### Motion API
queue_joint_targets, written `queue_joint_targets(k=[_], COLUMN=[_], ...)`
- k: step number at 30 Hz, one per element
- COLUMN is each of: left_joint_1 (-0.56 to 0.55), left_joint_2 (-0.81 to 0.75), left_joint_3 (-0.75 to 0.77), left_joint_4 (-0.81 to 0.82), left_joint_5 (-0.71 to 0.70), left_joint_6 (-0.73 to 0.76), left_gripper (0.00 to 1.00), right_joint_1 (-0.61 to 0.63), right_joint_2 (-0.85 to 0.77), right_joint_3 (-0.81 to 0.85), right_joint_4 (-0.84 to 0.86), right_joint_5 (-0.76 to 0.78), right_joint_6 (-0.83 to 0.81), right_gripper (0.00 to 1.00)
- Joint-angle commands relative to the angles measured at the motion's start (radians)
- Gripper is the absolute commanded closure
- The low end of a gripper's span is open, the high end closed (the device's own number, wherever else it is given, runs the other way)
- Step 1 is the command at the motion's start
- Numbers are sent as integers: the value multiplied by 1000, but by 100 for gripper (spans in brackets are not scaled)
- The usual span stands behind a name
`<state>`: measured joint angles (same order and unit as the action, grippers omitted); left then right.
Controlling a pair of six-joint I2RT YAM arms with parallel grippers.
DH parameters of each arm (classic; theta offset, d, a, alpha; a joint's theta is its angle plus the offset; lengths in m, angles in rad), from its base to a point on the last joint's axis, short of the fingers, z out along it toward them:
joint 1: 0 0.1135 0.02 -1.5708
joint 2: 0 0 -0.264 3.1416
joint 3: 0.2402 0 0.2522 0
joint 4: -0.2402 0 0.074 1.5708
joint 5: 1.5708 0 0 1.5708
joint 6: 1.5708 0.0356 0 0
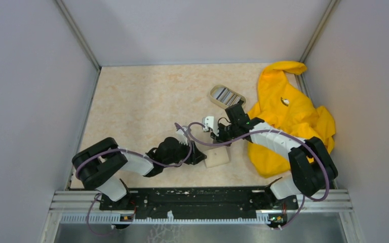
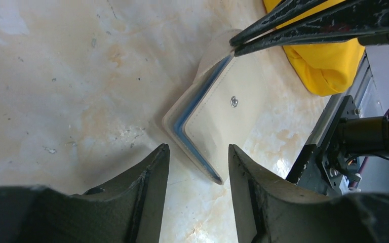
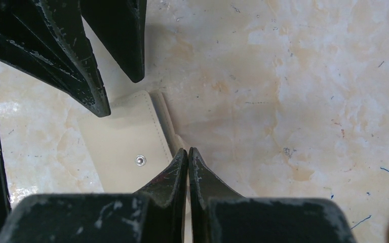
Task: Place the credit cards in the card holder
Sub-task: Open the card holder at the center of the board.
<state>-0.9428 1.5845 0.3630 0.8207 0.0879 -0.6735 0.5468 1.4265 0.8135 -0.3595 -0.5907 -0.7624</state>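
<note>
Card holder (image 2: 218, 121) sits corner-on just ahead of the left gripper (image 2: 198, 149), fingers parted and empty; right gripper (image 3: 188, 150), pinched shut, at its far edge.

The card holder (image 2: 243, 126), just ahead of the left gripper (image 2: 198, 149), looks like matt cream leather with a shiny metal snap (image 2: 234, 102). Both it and the right gripper (image 3: 188, 152) are scuffed black plastic. The tabletop (image 2: 81, 76) beneath is glossy marbled beige.
</note>
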Motion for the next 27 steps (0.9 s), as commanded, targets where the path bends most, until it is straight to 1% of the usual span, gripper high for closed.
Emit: queue_joint_targets(k=[1,8,9,11,12,14,15,16,18,21,24,26,27], left_joint_1=[-1,-1,-1,-1,-1,-1,-1,-1,-1,-1,-1,-1,-1], left_joint_2=[15,61,66,69,70,67,64,61,51,26,7,-8,-14], left_joint_3=[31,73,76,82,85,91,94,100,105,106,114,121,128], left_joint_4=[-10,-18,-12,-3,-3,-2,0,0,4,8,-6,-26,-39], left_joint_5=[-14,9,15,26,31,42,48,55,76,114,177,215,234], left_joint_6=[-11,-13,-15,-12,-7,14,33,53,123,255,401,471,506], left_gripper=[48,58,61,68,73,86,91,93,95,95,95,93,90], right_joint_1=[-5,-5,-5,-5,-5,-5,-6,-8,-23,-70,-130,-165,-183], right_joint_2=[-34,-36,-35,-34,-34,-34,-36,-36,-41,-67,-126,-166,-186], right_joint_3=[32,32,32,32,32,33,33,35,40,49,47,35,26], right_joint_4=[30,27,28,27,27,27,29,33,40,73,108,140,155], right_joint_5=[-33,-34,-34,-33,-32,-31,-29,-26,-25,-25,-47,-63,-72], right_joint_6=[3,3,3,3,3,4,8,16,42,137,211,249,265], right_gripper=[100,100,100,100,100,100,100,100,100,100,100,100,100])
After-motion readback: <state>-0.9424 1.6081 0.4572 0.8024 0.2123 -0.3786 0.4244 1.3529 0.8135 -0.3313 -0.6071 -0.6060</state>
